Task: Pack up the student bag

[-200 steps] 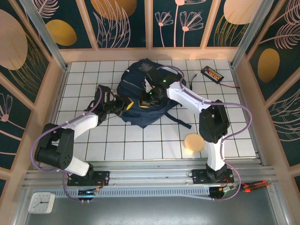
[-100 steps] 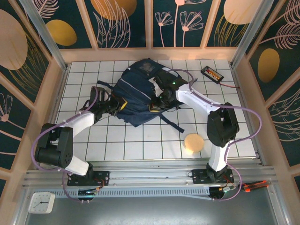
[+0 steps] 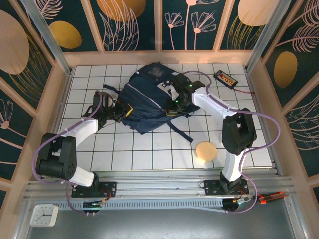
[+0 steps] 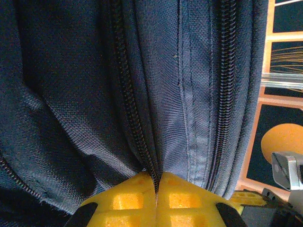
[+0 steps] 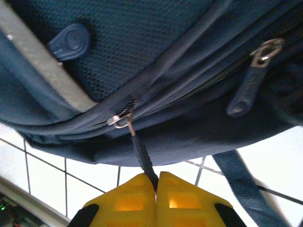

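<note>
Item: student bag (image 3: 142, 102). Left pincer (image 4: 157, 178) clenched on seam fabric (image 4: 191, 104); right pincer (image 5: 156, 178) clenched on zip pull (image 5: 141, 156). Draw along the zip track (image 5: 199, 82); keep the fabric taut.

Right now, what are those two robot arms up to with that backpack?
Two robot arms are working on a dark navy backpack lying on a white tiled table. The left gripper is shut on the bag's fabric, right along a zipper line. The right gripper is shut on a zipper's pull tab on the opposite side. Whether that zipper is being opened or closed can't be told from this one moment.
</note>
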